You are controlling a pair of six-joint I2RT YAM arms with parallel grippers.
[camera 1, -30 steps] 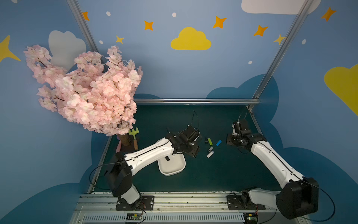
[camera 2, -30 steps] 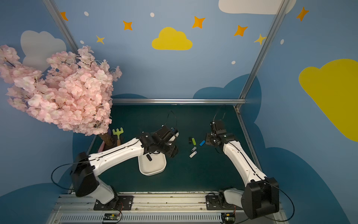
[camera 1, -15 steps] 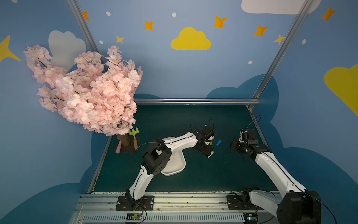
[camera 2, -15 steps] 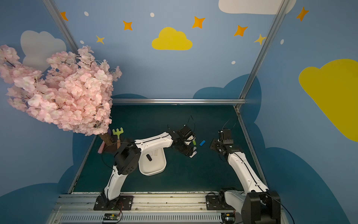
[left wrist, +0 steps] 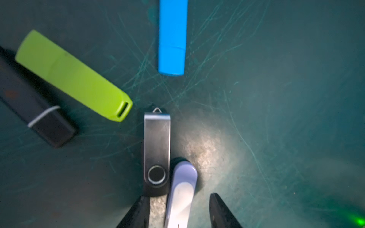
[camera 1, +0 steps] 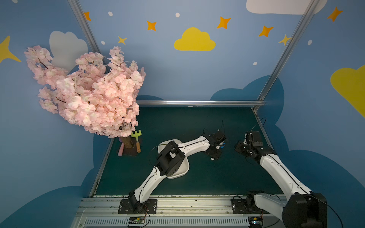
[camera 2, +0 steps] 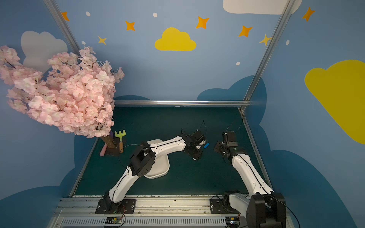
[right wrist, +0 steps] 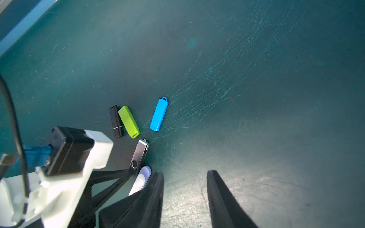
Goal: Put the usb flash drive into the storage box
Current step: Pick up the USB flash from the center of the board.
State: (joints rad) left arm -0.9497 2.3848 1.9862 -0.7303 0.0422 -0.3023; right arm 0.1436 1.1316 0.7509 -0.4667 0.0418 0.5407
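Several usb flash drives lie on the green mat: a white one, a silver swivel one, a green one, a black one and a blue one. My left gripper is low over them, open, with the white drive between its fingers and a gap on each side. The storage box, a white tub, sits left of the drives under the left arm; its rim also shows. My right gripper hangs open and empty to the right of the drives.
A pink blossom tree stands at the back left, with a green toy rake at its base. Metal frame rails border the mat. The right arm reaches in from the front right.
My left arm swung from over the storage box to the drives and its jaws narrowed around the white one. The right gripper drew back to the right, away from the drives.
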